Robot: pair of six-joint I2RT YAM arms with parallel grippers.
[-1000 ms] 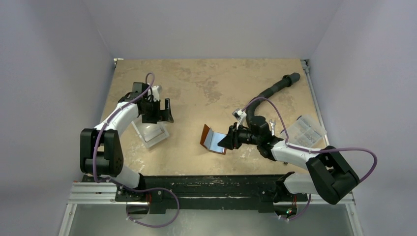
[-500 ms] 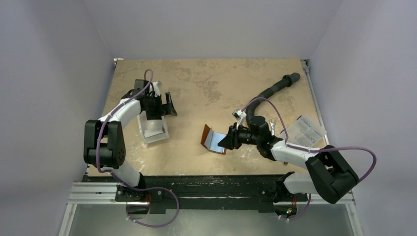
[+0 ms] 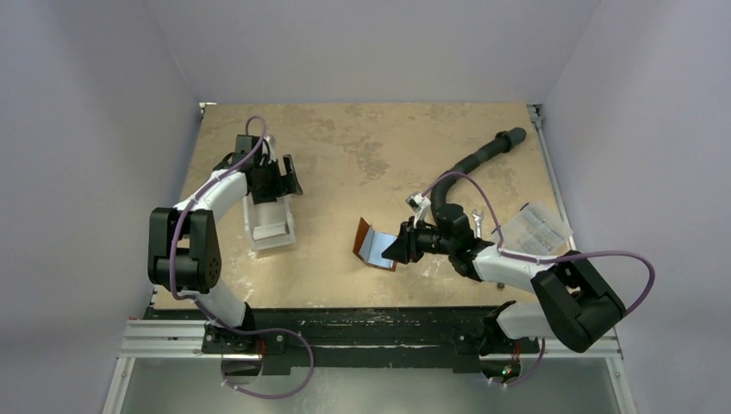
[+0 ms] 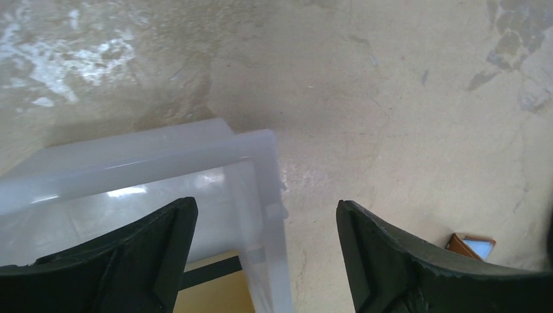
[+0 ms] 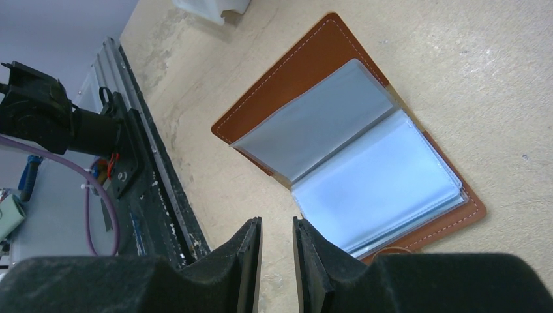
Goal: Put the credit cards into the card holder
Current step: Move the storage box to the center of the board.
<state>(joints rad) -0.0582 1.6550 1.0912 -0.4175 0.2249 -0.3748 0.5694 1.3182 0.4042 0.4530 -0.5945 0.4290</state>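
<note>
The card holder (image 3: 375, 244) lies open on the table, brown leather with grey-blue pockets (image 5: 352, 163); it also shows small in the left wrist view (image 4: 474, 245). My right gripper (image 3: 399, 246) hovers at its near edge, its jaws (image 5: 277, 225) a narrow gap apart with only bare table between them. My left gripper (image 3: 278, 178) is open wide over the far end of a clear-and-white plastic box (image 3: 269, 222), its fingers straddling one box wall (image 4: 264, 195). Inside the box shows what looks like a card (image 4: 209, 290), yellow with a black stripe. No other credit cards are visible.
A clear printed packet (image 3: 536, 228) lies at the right edge of the table. A black hose (image 3: 483, 155) runs from the right arm toward the back. A metal rail (image 3: 362, 323) borders the near edge, seen also beside the right gripper (image 5: 150, 195).
My left gripper has moved away from me to the box's far end and its jaws have narrowed a little. The box has turned slightly. The right arm and the card holder are unmoved.
</note>
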